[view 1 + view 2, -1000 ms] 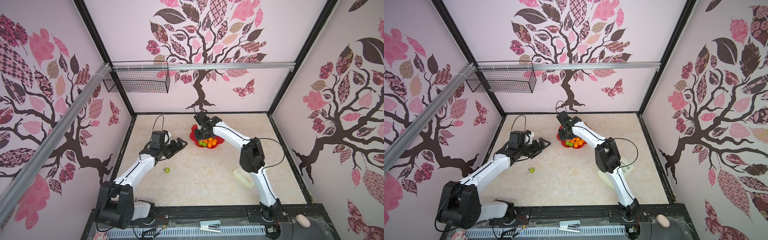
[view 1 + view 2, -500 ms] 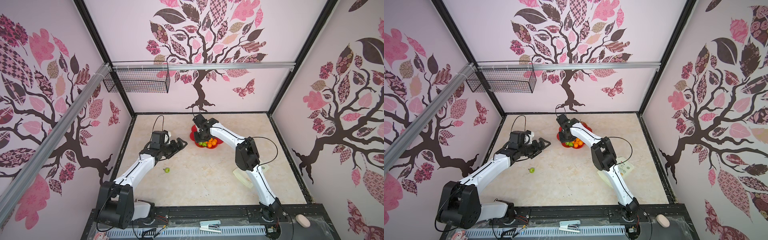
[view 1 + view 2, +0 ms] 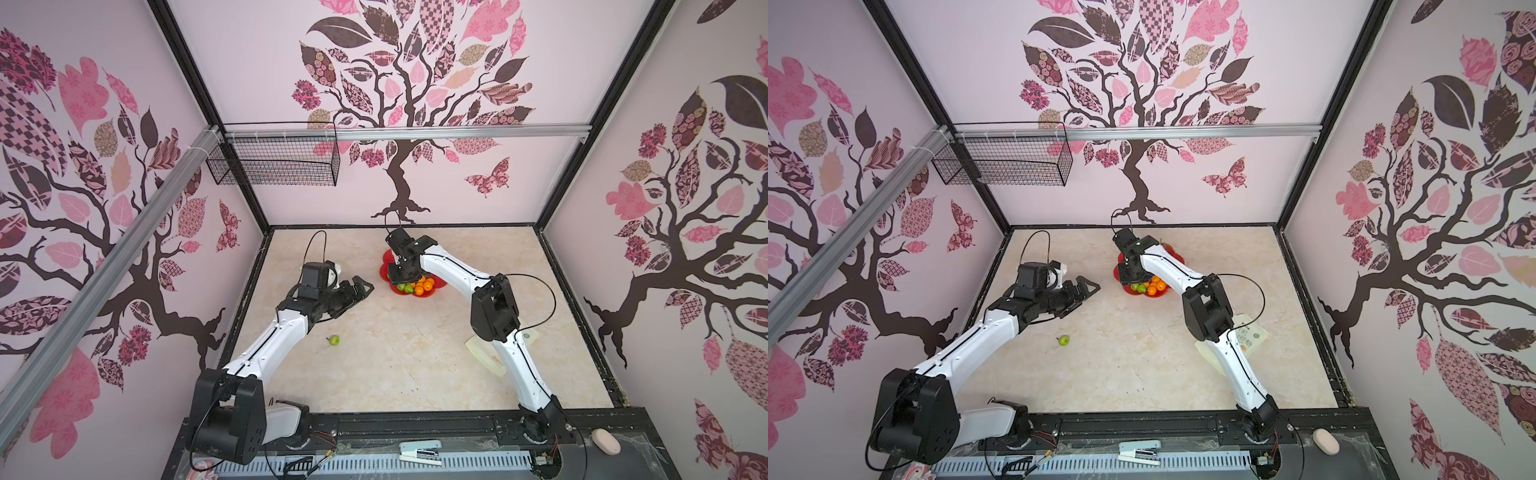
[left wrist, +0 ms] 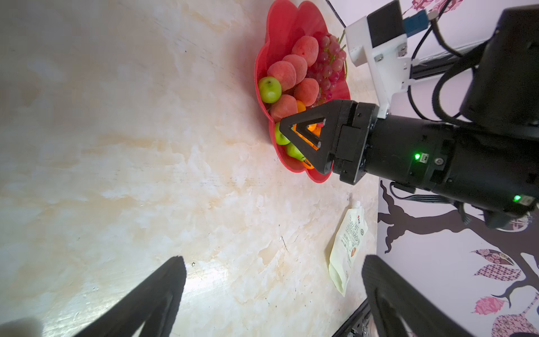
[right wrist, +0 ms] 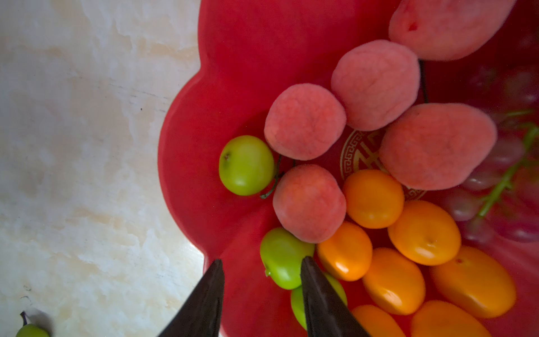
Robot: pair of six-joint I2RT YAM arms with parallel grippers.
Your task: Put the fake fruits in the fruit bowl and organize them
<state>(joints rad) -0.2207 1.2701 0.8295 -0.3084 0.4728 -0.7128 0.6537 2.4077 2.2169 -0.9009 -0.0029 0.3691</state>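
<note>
One small green fruit [image 3: 333, 340] lies alone on the marbled worktop [image 3: 395, 365], well apart from the red bowl [image 5: 248, 58]; I judge it the last piece to fetch. All the others sit in the bowl: fuzzy matte peaches [image 5: 304, 121], glossy oranges [image 5: 373, 198], smooth green ones [image 5: 246, 164] and a grape bunch [image 4: 328, 67], grouped by kind, probably for tidiness. Right pincer [image 5: 261, 259] hovers over the bowl's scalloped rim, jaws partly parted, gripping nothing. Left pincer [image 4: 274, 259] hangs wide and empty above the worktop, seemingly free to go for the stray.
</note>
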